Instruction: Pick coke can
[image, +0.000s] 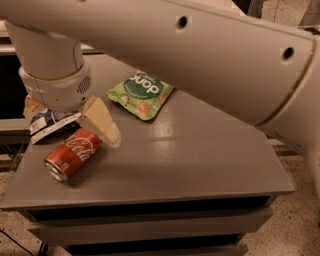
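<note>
Tool (70, 120), fingers spread, above coke can (72, 154) near table (200, 165) edge

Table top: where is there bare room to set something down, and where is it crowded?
The table is bare right of the green snack bag, out to its right and front edges. The left is crowded: the gripper hangs open over the coke can, the chip bag just behind.
</note>
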